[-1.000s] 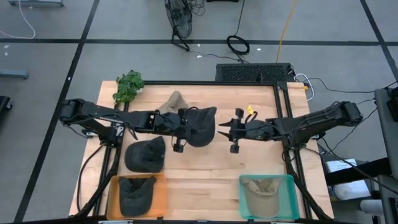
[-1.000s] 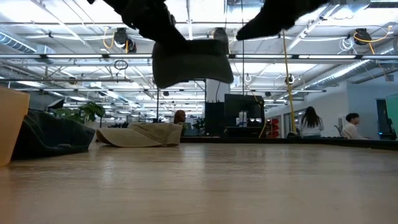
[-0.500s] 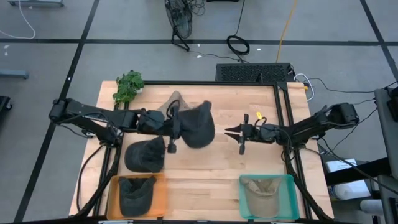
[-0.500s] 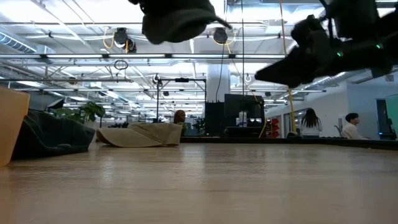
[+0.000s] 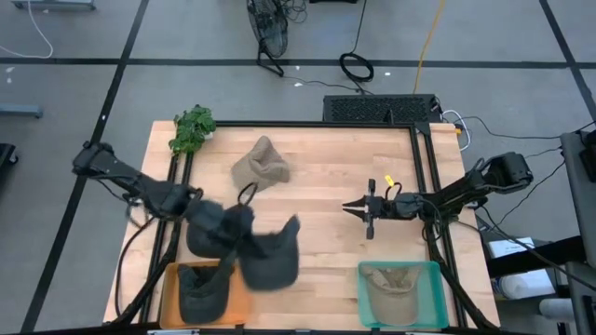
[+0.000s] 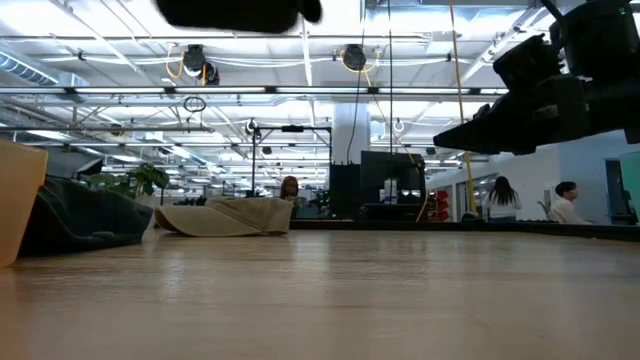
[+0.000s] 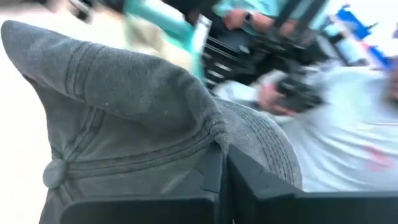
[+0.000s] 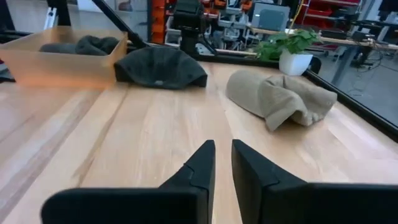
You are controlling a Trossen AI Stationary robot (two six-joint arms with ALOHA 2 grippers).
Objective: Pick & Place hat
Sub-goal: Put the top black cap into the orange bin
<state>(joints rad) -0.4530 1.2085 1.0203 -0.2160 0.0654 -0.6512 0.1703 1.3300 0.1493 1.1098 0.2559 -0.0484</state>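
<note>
My left gripper is shut on a dark grey hat and carries it in the air over the table's near left part, beside the orange bin. In the low view only the hat's underside shows at the top. A second dark hat lies on the table under the left arm. A tan hat lies crumpled toward the far side. My right gripper hovers right of centre, fingers nearly together with only a thin slit between them, touching nothing. My left gripper pinches a raised fold of the dark grey hat's crown between its two fingers. The hat is lifted clear of the table. Its crown, with the top button, spreads out beyond the fingertips.
The orange bin holds another dark hat. A teal bin at the near right holds a tan hat. A small plant stands at the far left corner. Bare wood lies between the two bins and around the right gripper.
My left gripper has swung the dark grey hat from the table's middle toward the near left, next to the orange bin, and the hat has risen toward the top of the low view. My right gripper has drawn back toward the right edge.
</note>
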